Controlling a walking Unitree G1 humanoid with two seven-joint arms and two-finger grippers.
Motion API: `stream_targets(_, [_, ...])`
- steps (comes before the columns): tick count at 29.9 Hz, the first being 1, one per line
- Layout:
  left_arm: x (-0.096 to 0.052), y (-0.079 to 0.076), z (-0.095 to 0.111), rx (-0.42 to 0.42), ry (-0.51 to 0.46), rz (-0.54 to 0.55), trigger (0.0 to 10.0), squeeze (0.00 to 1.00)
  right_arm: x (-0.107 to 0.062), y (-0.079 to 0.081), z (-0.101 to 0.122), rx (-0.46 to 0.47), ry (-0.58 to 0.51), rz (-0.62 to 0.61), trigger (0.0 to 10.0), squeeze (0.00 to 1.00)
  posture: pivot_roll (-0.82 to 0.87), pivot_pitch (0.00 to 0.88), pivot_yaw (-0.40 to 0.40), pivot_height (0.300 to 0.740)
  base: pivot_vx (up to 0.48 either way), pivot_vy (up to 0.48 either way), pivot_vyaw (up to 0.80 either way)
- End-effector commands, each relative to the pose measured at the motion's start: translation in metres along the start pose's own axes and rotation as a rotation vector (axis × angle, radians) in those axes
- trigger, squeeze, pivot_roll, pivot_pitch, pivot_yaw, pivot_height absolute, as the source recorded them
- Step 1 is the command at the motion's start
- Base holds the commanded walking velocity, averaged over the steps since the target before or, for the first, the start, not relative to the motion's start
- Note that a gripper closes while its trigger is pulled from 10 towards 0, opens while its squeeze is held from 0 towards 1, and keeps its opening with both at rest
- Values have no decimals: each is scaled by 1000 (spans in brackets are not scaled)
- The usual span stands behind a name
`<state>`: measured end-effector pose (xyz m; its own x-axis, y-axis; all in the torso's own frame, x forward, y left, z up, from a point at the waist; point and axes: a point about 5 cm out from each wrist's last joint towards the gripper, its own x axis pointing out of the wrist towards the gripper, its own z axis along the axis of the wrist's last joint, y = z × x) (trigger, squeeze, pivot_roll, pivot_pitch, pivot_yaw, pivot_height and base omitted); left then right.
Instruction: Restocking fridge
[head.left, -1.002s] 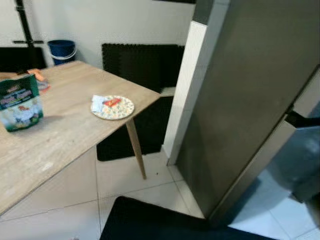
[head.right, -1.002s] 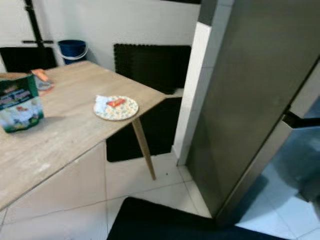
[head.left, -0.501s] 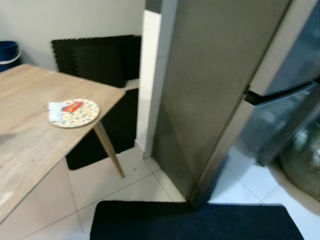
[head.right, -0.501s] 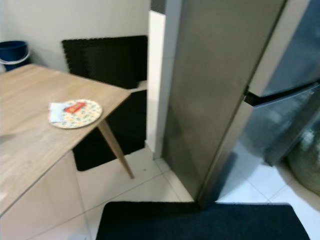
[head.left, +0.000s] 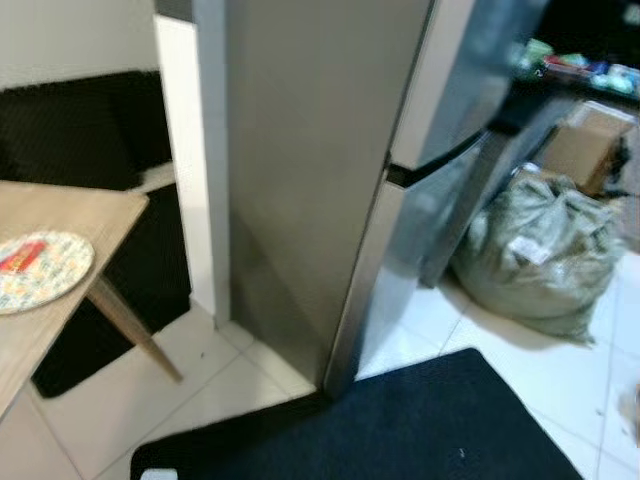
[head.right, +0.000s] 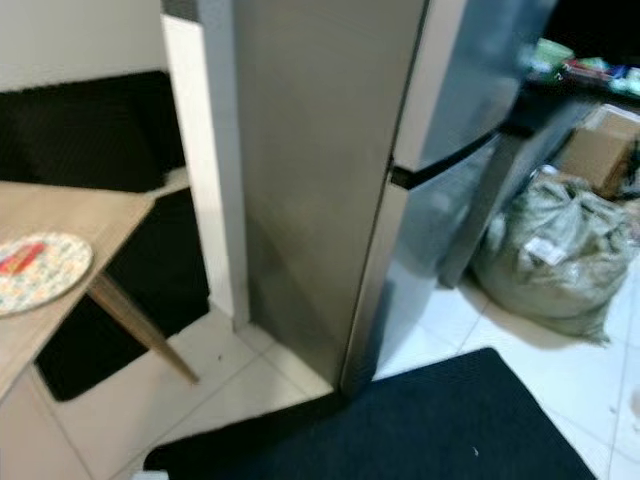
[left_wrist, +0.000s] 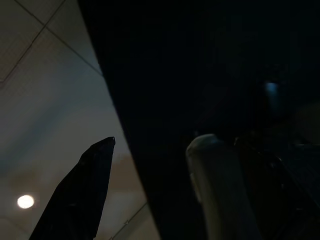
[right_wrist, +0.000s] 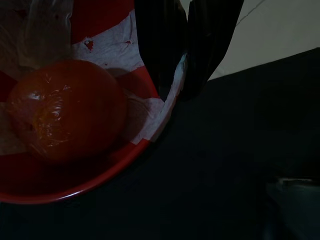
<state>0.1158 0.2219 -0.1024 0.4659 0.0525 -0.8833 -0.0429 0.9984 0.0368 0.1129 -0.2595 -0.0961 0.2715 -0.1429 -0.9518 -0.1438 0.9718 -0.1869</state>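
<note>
The steel fridge (head.left: 310, 170) stands straight ahead. I see its side panel and, edge-on to the right, its two doors (head.right: 460, 90) with a dark seam between them; both look closed. In the right wrist view my right gripper (right_wrist: 184, 75) is shut on the rim of a red bowl (right_wrist: 100, 180). The bowl is lined with white paper and holds a tomato (right_wrist: 65, 117) under clear plastic wrap. It hangs over the black mat. My left gripper (left_wrist: 150, 195) hangs low over mat and tile, its fingers (left_wrist: 80, 200) apart with nothing between them.
A wooden table corner (head.left: 90, 215) with a patterned plate (head.left: 35, 270) sits at the left. A black mat (head.left: 380, 430) lies on the tiles before the fridge. To its right are a grey-green sack (head.left: 535, 250) and a cardboard box (head.left: 585, 140).
The view has swung to the right: the table and plate slid toward the left edge, the green carton left the picture, and the fridge doors, sack and box came in.
</note>
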Motion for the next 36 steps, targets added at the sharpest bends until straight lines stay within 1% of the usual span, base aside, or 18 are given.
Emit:
stream_targets(1, [1, -1, 7, -12, -25, -2, 10000, 0, -1, -6, -3, -4, 7, -20, 10000, 0, -83, 13, -61, 740, 0, 0, -763])
stream_targets(4, [2, -4, 7, -20, -28, -6, 10000, 0, -1, -6, -2, -52, 3, -16, 10000, 0, -96, 14, -54, 740, 0, 0, -763])
stream_targets(7, [2, -12, 5, 10, -15, -35, 10000, 0, -1, -6, -5, -56, 12, -11, 10000, 0, -109, 2, -73, 740, 0, 0, -765])
stream_targets(11, [3, -13, 7, 2, -20, -32, 10000, 0, -1, -6, -5, -61, 13, -10, 10000, 0, -109, 1, -74, 740, 0, 0, -769])
stream_targets(14, [4, -18, 7, -7, -22, -39, 10000, 0, -2, -11, -5, -60, 12, -22, 10000, 0, -120, 0, -75, 740, 0, 0, -769])
stream_targets(16, [4, -23, 7, 8, -19, -57, 10000, 0, -3, -16, -4, -65, 10, -32, 10000, 0, -126, 0, -86, 740, 0, 0, -763])
stream_targets(18, [4, -24, 7, -2, -22, -53, 10000, 0, -3, -18, -3, -73, 7, -36, 10000, 0, -126, 0, -87, 740, 0, 0, -766])
stream_targets(20, [4, -22, 7, -15, -29, -45, 10000, 0, -3, -18, 0, -78, -5, -42, 10000, 0, -142, 0, -76, 740, 0, 0, -763])
stream_targets(21, [3, -20, 5, -23, -25, -38, 10000, 0, -3, -17, 2, -59, -18, -42, 10000, 0, -158, 0, -63, 740, 0, 0, -669])
stream_targets(24, [2, -15, -1, 0, -3, -31, 10000, 0, -2, -11, 2, -66, -36, -26, 10000, 0, -155, 0, -50, 740, 0, 0, 0])
stream_targets(26, [2, -14, 0, 6, -4, -31, 10000, 0, -2, -10, 0, -73, -32, -24, 10000, 0, -155, 0, -50, 740, 0, 0, 0])
stream_targets(27, [2, -12, 1, 13, -8, -26, 10000, 0, -2, -8, -3, -75, -26, -17, 10000, 0, -153, 14, -47, 740, 0, -251, 0])
stream_targets(29, [2, -10, 3, 29, -13, -12, 10000, 0, -2, -7, -9, -92, -6, -23, 10000, 0, -145, 11, -46, 740, 0, -292, 0])
stream_targets(30, [2, -10, 4, 22, -16, -11, 10000, 0, -2, -6, -13, -84, 5, -16, 10000, 0, -146, 13, -53, 740, 0, -352, 0])
stream_targets(31, [2, -10, 5, 32, -17, -16, 10000, 0, -2, -5, -16, -100, 14, -3, 10000, 0, -144, 12, -58, 740, 0, -390, 0])
stream_targets(33, [2, -10, 6, 40, -17, -20, 10000, 0, -2, -3, -18, -110, 19, 8, 10000, 0, -143, 8, -61, 740, 0, -390, 0])
stream_targets(34, [3, -9, 7, 29, -21, -16, 10000, 0, -2, -3, -19, -116, 21, 11, 10000, 0, -145, 11, -60, 740, 0, -409, 0])
stream_targets(36, [3, -9, 7, 16, -24, -12, 10000, 0, -2, -3, -18, -101, 13, 7, 10000, 0, -145, 8, -57, 740, 0, -420, 0])
